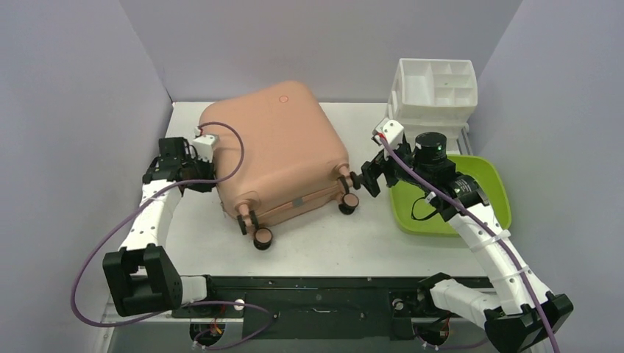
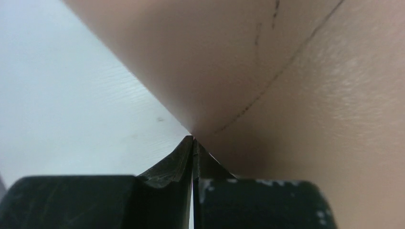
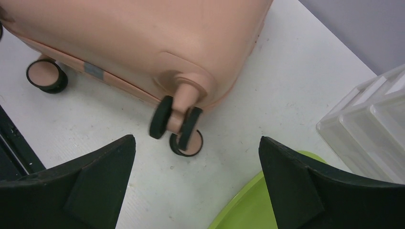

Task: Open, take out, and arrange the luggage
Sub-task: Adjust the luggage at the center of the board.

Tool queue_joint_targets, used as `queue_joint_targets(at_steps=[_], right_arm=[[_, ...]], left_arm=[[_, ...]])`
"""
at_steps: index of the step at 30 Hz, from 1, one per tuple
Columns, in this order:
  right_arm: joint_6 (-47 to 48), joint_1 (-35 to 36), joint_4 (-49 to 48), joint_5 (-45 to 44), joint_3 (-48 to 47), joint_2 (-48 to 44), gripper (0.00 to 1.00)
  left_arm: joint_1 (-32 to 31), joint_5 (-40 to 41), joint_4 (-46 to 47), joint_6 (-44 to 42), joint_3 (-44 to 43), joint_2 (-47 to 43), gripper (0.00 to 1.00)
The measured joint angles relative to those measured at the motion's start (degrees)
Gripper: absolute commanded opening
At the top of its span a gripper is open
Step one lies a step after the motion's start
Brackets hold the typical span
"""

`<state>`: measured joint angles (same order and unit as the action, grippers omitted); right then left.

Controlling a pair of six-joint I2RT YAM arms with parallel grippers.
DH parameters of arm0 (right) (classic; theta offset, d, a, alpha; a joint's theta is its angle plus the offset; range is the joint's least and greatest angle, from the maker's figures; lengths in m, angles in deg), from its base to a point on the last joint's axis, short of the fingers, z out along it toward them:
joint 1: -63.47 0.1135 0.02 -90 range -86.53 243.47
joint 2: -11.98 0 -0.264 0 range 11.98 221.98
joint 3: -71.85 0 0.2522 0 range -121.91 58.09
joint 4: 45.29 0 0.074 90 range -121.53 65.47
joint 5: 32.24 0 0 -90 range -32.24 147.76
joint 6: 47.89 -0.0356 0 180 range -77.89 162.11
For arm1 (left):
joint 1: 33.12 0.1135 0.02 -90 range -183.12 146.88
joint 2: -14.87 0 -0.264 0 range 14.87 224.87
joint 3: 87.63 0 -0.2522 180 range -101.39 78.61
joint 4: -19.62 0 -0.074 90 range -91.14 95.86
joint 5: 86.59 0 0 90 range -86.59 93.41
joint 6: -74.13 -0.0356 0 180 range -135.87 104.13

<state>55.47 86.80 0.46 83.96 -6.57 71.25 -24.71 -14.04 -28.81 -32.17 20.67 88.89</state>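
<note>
The salmon-pink luggage (image 1: 279, 151) lies closed on the white table, its caster wheels (image 1: 348, 204) facing the arms. My left gripper (image 1: 197, 168) is shut and empty, its tips touching the luggage's left side at the table; in the left wrist view the pink shell (image 2: 296, 86) fills the upper right and right of the frame. My right gripper (image 1: 366, 179) is open and empty, just right of the luggage's right-hand wheels. The right wrist view shows the luggage (image 3: 157, 38) and a wheel pair (image 3: 179, 125) ahead of the open right gripper (image 3: 197, 143).
A lime-green tray (image 1: 486, 184) sits under my right arm, its edge also in the right wrist view (image 3: 248, 200). A white compartmented organizer (image 1: 434, 92) stands at the back right, also in the right wrist view (image 3: 367, 129). Grey walls enclose the table.
</note>
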Motion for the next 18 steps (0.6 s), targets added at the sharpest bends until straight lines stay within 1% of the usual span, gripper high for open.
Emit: queue_joint_targets(at_steps=[3,4,5,6,7,8,9,10,12,14,16,18], right_arm=[[0.79,0.04,0.76,0.28,-2.29,2.21,0.96],[1.05,0.09,1.11,0.37,-3.06,2.97,0.96],[1.18,0.28,1.29,0.42,-3.69,3.76,0.96],[1.29,0.50,1.40,0.44,-4.31,4.59,0.96],[1.36,0.76,1.49,0.46,-4.61,5.18,0.96],[1.44,1.01,1.51,0.52,-4.85,5.77,0.96],[1.46,1.16,1.55,0.61,-4.90,6.16,0.96],[1.46,1.22,1.57,0.63,-4.90,6.54,0.96],[1.60,1.49,1.60,0.74,-4.87,6.99,0.96],[2.40,1.57,1.95,1.64,-4.87,7.06,0.96],[3.72,2.03,2.51,2.93,-4.83,6.91,0.96],[5.18,3.54,3.17,4.09,-4.63,6.58,0.96]], left_arm=[[-4.87,-2.14,-2.95,-0.96,0.00,1.40,0.01],[-6.51,-3.06,-3.76,-1.36,0.00,1.57,0.08],[-7.98,-4.20,-4.33,-1.81,0.00,1.60,0.12],[-9.22,-5.25,-4.79,-2.40,0.00,1.60,0.20],[-10.03,-6.54,-5.20,-2.99,0.04,1.51,0.25],[-10.45,-7.93,-5.51,-3.93,0.20,1.38,0.38],[-10.49,-9.38,-5.75,-4.83,0.52,1.03,0.44],[-10.40,-10.84,-5.95,-6.12,1.09,0.50,0.56],[-10.10,-13.97,-6.56,-9.46,3.19,-1.53,0.66],[-9.84,-16.17,-6.75,-12.26,5.90,-3.89,0.72],[-9.66,-18.14,-6.80,-15.69,9.40,-6.54,0.74],[-9.40,-20.20,-6.86,-19.19,12.52,-8.57,0.74]])
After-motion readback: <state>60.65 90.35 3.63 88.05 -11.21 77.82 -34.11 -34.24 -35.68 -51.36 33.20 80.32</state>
